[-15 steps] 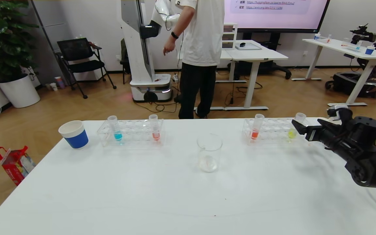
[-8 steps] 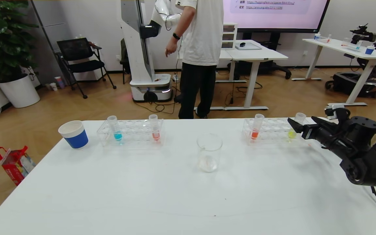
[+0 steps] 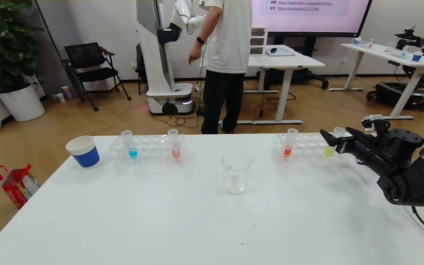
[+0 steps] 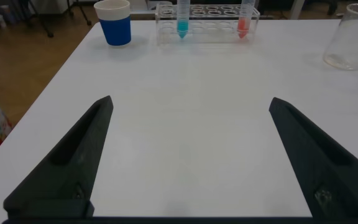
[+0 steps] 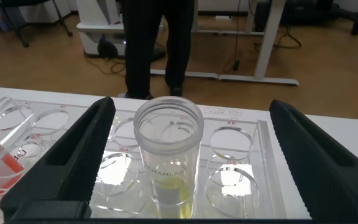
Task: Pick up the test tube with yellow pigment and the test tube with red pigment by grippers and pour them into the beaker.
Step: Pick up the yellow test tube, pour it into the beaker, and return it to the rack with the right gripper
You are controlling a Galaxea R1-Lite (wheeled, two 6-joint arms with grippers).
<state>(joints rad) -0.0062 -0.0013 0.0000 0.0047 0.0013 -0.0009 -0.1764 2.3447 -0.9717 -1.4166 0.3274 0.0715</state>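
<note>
The test tube with yellow pigment [image 3: 332, 146] stands at the right end of the right-hand rack [image 3: 307, 150]. My right gripper [image 3: 337, 137] is open, one finger on each side of the tube's upper part, not closed on it. In the right wrist view the tube [image 5: 168, 155] stands between the fingers [image 5: 73, 168]. The test tube with red pigment [image 3: 175, 145] stands in the left-hand rack [image 3: 147, 148]. The beaker [image 3: 236, 172] stands mid-table, empty. My left gripper [image 4: 191, 155] is open and empty over bare table, out of the head view.
An orange-liquid tube [image 3: 289, 144] stands at the left end of the right-hand rack. A blue-liquid tube [image 3: 130, 145] shares the left-hand rack. A blue-and-white paper cup [image 3: 83, 151] stands at the far left. A person [image 3: 226, 66] stands beyond the table.
My right gripper has moved forward and leftward along the rack until its open fingers stand on either side of the yellow tube. The tubes and beaker have not moved.
</note>
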